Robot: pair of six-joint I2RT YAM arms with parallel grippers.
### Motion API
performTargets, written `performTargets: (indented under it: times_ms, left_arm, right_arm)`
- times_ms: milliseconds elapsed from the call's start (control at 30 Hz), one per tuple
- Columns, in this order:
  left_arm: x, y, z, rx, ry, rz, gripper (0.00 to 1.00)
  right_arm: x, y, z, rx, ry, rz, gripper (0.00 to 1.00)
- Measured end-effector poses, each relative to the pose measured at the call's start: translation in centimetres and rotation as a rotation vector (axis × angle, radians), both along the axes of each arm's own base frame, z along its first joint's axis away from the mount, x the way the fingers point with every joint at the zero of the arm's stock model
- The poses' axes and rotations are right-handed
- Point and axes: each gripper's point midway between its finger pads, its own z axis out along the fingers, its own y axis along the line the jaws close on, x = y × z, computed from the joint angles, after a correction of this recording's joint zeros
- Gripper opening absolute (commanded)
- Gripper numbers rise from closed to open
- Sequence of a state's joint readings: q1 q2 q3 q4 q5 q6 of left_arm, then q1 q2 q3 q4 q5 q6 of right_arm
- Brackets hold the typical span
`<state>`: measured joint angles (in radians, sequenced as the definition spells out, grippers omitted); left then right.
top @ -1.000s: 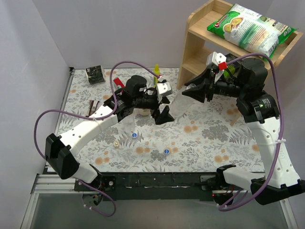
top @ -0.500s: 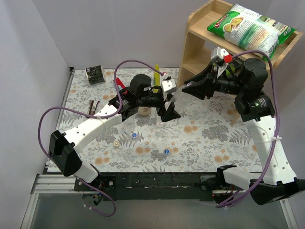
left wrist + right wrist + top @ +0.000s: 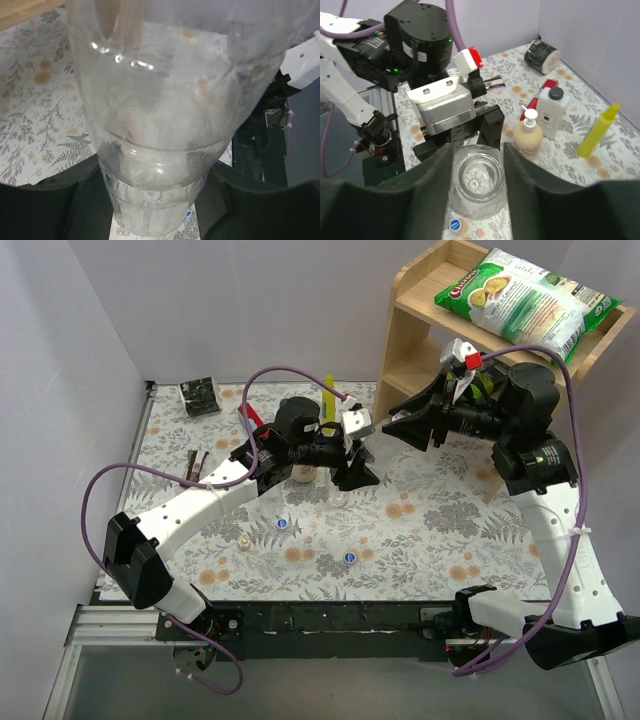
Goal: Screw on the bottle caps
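Observation:
A clear bottle [image 3: 372, 445] hangs in the air between both grippers, above the middle of the table. My left gripper [image 3: 352, 472] is shut on the bottle [image 3: 155, 150], whose body fills the left wrist view between the black fingers [image 3: 50, 200]. My right gripper [image 3: 392, 426] is open, its fingers [image 3: 420, 190] standing close on either side of the same bottle [image 3: 476, 176], seen end-on. On the mat lie a blue cap [image 3: 282, 523], a second blue cap [image 3: 349, 557] and a pale cap [image 3: 243, 540]. One blue cap [image 3: 454, 225] shows under the bottle.
A beige pump bottle [image 3: 527, 135], a white bottle with a black lid [image 3: 554, 110] and a slim yellow bottle [image 3: 597, 131] stand behind the left gripper. A tape roll [image 3: 199, 396] sits at the back left. The wooden shelf [image 3: 425, 335] with a chips bag [image 3: 525, 300] stands at the back right.
My left gripper moved right to the bottle and closed on it. My right gripper, which held the bottle, has parted its jaws a little.

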<state>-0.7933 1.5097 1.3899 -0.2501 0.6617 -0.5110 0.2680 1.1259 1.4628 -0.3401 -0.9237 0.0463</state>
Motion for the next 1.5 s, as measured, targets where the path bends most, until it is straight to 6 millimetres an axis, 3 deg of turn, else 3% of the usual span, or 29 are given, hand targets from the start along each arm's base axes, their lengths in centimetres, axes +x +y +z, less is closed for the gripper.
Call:
performTargets:
  times_ms: [133,200,300,367,400,467,500,533,633,667,700,800,867,1000,1133,1267,1500]
  left_arm:
    - [0.7,0.9,-0.2,0.015,0.005,0.046,0.24]
    - [1.6,2.1,0.0,0.022,0.012,0.091,0.08]
    - [3.6,5.2,0.9,0.017,0.013,0.193,0.00]
    - [5.0,7.7,2.4,0.002,-0.009,0.272,0.00]
    - [5.5,9.0,3.2,-0.007,-0.030,0.311,0.00]
    - [5.8,11.0,5.2,-0.027,-0.082,0.360,0.00]
    - [5.4,11.9,6.8,-0.045,-0.123,0.375,0.00]
    - [5.6,12.3,7.0,-0.046,-0.128,0.384,0.00]
    - [5.6,15.2,9.8,-0.079,-0.193,0.458,0.00]
    - [5.9,16.5,10.4,-0.086,-0.207,0.501,0.00]
    - [6.2,18.1,11.0,-0.091,-0.219,0.551,0.00]
    - [6.9,22.1,11.5,-0.104,-0.220,0.681,0.00]
    - [6.7,24.2,11.4,-0.115,-0.197,0.740,0.00]
    - [6.2,27.2,10.7,-0.144,-0.139,0.823,0.00]
    - [6.0,29.3,10.1,-0.169,-0.090,0.887,0.00]
    - [5.3,29.8,10.1,-0.180,-0.082,0.896,0.01]
    - [4.5,29.7,10.3,-0.192,-0.087,0.879,0.03]
  right_arm:
    - [0.9,-1.4,2.0,-0.021,-0.055,-0.116,0.72]
    - [1.1,-2.5,4.0,-0.022,-0.101,-0.172,0.72]
    - [0.6,-3.4,6.9,-0.022,-0.200,-0.198,0.72]
    - [0.4,-3.4,6.3,-0.055,-0.239,-0.173,0.75]
    - [0.3,-3.4,5.3,-0.081,-0.244,-0.154,0.79]
    - [0.4,-2.9,1.7,-0.159,-0.238,-0.103,0.79]
    - [0.8,-2.7,-0.7,-0.208,-0.220,-0.078,0.72]
    - [1.1,-2.4,-2.9,-0.252,-0.202,-0.054,0.69]
    - [1.0,-0.3,-12.2,-0.448,-0.140,0.094,0.61]
    - [0.4,0.4,-16.0,-0.529,-0.099,0.162,0.65]
    - [-0.2,1.0,-19.2,-0.601,-0.070,0.217,0.86]
    - [-2.6,1.5,-26.7,-0.787,-0.031,0.367,0.90]
    - [-4.0,1.3,-30.0,-0.868,-0.055,0.451,0.91]
    - [-5.8,1.4,-33.6,-0.946,-0.145,0.563,0.84]
    - [-6.1,3.6,-35.3,-0.957,-0.231,0.636,0.75]
    - [-6.9,5.4,-37.0,-0.964,-0.274,0.711,0.63]
    - [-7.9,5.6,-39.2,-0.999,-0.283,0.809,0.60]
